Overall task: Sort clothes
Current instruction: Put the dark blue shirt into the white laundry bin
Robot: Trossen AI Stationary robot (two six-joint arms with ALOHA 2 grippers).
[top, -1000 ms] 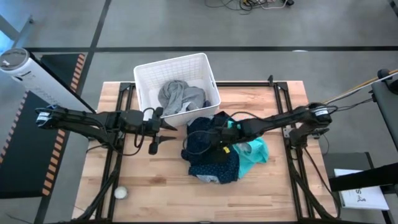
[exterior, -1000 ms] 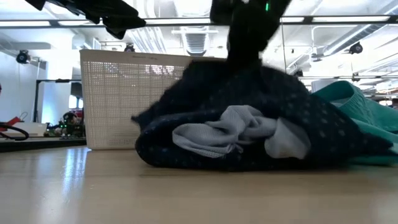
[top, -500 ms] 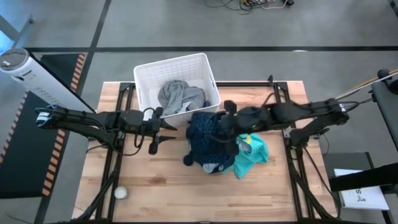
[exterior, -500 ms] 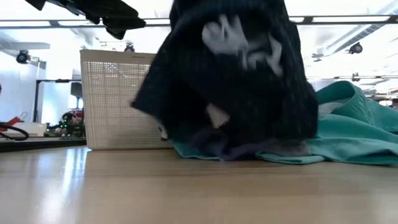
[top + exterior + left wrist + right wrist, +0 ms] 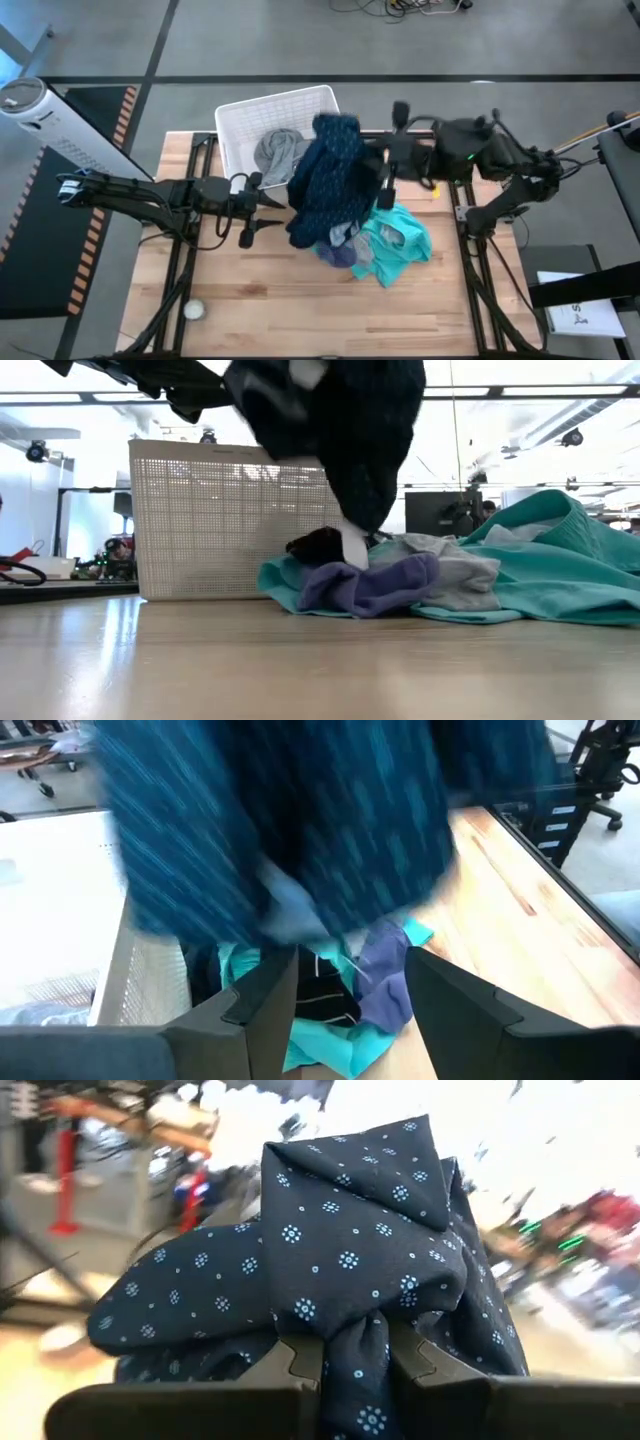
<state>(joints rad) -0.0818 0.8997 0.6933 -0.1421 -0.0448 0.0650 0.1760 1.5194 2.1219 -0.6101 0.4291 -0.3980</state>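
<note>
My right gripper (image 5: 378,172) is raised over the table's far middle and shut on the navy dotted garment (image 5: 325,180). The garment hangs in a bunch beside the white basket (image 5: 232,120); in the low view it hangs (image 5: 345,430) over the pile. A grey garment (image 5: 282,152) lies in the basket. The teal garment (image 5: 402,240) lies on the table with purple (image 5: 372,584), grey (image 5: 455,568) and black (image 5: 325,998) pieces against it. My left gripper (image 5: 268,212) is open and empty, left of the pile. My right gripper pinches a bunched fold of the navy garment (image 5: 352,1342) between its two fingers (image 5: 303,1362), several layers thick. The cloth bulges out past the fingertips and hangs below the gripper. I cannot tell whether its lowest end (image 5: 350,548) touches the pile.
The basket's wall (image 5: 200,520) stands right behind the pile. A small white ball (image 5: 193,310) lies near the table's near left corner. Bare wood (image 5: 270,290) stretches along the near side.
My right gripper has risen and gone toward the table's far edge, still shut on the navy garment. The garment has come up off the pile and now hangs beside the basket, uncovering the purple, grey and black pieces on the teal garment.
</note>
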